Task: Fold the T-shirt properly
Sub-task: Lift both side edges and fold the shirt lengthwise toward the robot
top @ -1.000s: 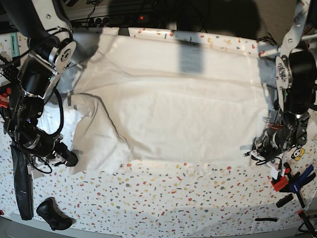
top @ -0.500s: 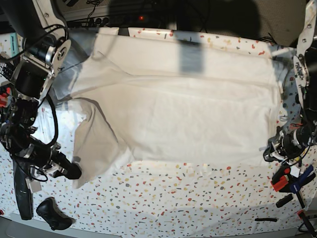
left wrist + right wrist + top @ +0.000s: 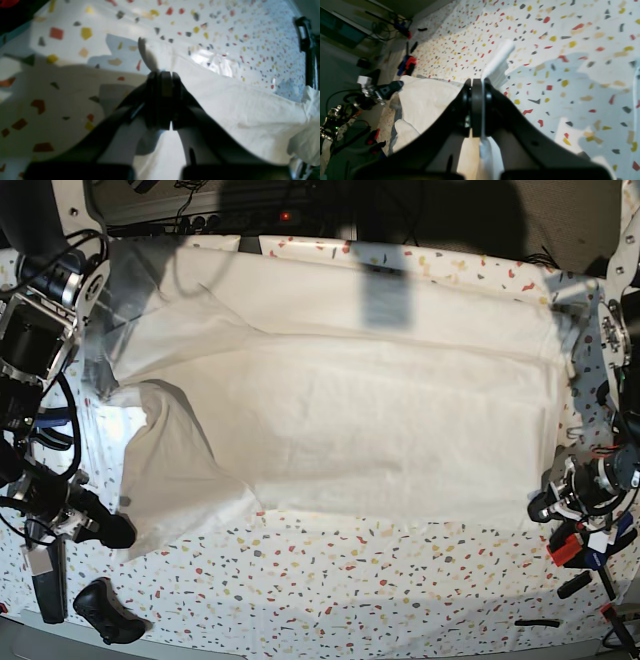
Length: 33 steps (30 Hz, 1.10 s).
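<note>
Two grippers: each is seen clamped on a corner of the cloth, one at either end of the near edge.
Right gripper: found at the left of the base view, well above the tabletop; in its wrist view the jaws are pressed together on a thin pinch of white fabric, a small tab of which sticks out past the tips.
Dark object: lies on the tabletop near the front left corner, just beyond the right gripper.
T-shirt: is spread wide across the middle of the tabletop, its near edge drawn fairly straight between the two grippers; a sleeve is folded over and rumpled at the left end, and a dark shadow band crosses the far edge.
Tabletop: white with coloured speckles, left bare along the front strip below the cloth.
Left gripper: found at the right of the base view, at the near right corner of the cloth; in its wrist view the jaws are closed on the fabric, with a small peak of cloth standing up beyond them.
Clamps: red and blue, seen at the table's right edge, just beside the left gripper.
</note>
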Tool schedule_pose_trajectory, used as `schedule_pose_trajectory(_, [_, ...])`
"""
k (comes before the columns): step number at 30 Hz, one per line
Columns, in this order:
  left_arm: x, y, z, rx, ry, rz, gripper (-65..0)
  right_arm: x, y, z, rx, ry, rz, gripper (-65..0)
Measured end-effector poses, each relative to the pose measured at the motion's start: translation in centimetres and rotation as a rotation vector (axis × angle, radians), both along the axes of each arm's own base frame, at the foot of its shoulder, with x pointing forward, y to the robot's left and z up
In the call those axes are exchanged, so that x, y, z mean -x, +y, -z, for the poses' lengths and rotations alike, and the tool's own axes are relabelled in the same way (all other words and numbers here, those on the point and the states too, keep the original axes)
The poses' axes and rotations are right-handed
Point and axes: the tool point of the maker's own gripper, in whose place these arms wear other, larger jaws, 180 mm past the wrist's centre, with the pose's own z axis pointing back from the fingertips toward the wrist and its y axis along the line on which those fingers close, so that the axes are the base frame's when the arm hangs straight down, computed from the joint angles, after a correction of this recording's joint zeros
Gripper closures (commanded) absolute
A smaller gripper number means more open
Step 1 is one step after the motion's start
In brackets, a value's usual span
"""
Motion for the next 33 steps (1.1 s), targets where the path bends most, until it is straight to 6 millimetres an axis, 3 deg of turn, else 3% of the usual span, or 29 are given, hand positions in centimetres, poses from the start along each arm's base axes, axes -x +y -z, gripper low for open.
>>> schedule_pose_trajectory(4, [0.3,-0.6,-0.4,0.045,0.040,0.029,0.0,0.3,-0.1,0.5,0.083,0.037,-0.044,0.0])
schedule_pose_trajectory(8, [0.6,-0.7,-1.3,0.111,0.054,0.042,0.0,0.8,1.3,1.0,0.130,0.062,-0.121,0.0])
schedule_pose_trajectory(12, [0.7,0.5,-2.5,0.167,0.037,0.014,0.0,0.7,2.3,0.0,0.128,0.029,-0.151,0.0])
schedule_pose_trajectory(17, [1.1,2.7,-4.7,0.171,0.014,0.021,0.0,0.7,2.0,0.1,0.179,0.031,-0.147,0.0])
schedule_pose_trajectory(22, [0.1,2.6,-7.4,0.119,-0.060,0.057,0.0,0.9,3.4,-0.1,0.184,0.007,-0.169,0.0])
schedule_pose_trajectory(27, [0.1,2.0,-7.3,0.090,-0.060,0.083,0.0,1.9,5.8,2.8,0.179,0.057,-0.197,0.0])
schedule_pose_trajectory(33, [0.6,2.7,-6.2,0.005,-0.010,0.076,0.0,1.8,7.4,4.1,0.216,0.076,-0.203,0.0])
